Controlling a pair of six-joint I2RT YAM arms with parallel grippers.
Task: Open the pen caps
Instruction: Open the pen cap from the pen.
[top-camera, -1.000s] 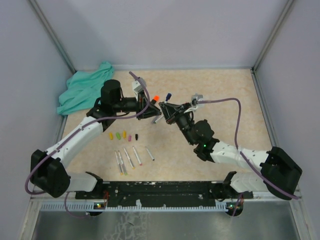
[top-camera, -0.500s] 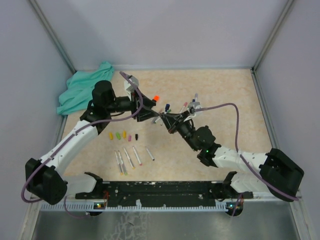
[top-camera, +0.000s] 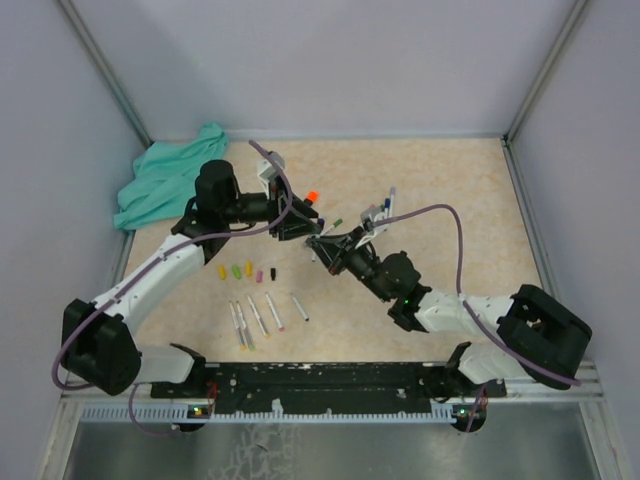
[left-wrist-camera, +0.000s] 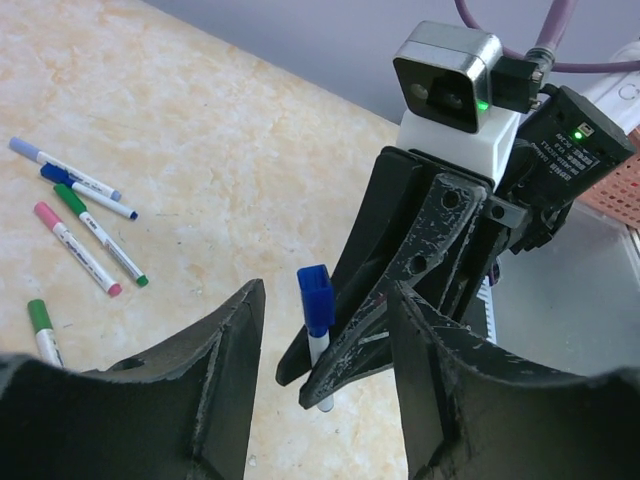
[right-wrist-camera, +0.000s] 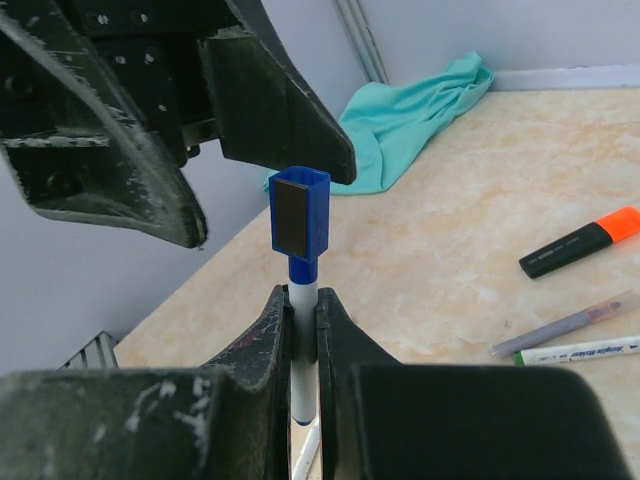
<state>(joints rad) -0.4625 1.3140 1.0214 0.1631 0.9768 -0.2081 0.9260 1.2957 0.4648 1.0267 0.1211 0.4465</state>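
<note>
Cap (right-wrist-camera: 299, 226): blue, on pen (right-wrist-camera: 303, 315).
Right gripper (right-wrist-camera: 304, 298): clamped on pen, lower barrel end visible.
Left gripper (left-wrist-camera: 327, 295): spread open, cap in gap; contact unclear.
Top view: we can't resolve cap.

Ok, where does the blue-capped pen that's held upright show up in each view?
Top external: too small to make out; look mid-table, where the right pincer meets the left pincer.
Left wrist: the blue-capped pen stands lower centre, gripped from behind by the right pincer.
Right wrist: dead centre, clamped low on its barrel.
Shared landmark: the right pincer holding it.
</note>
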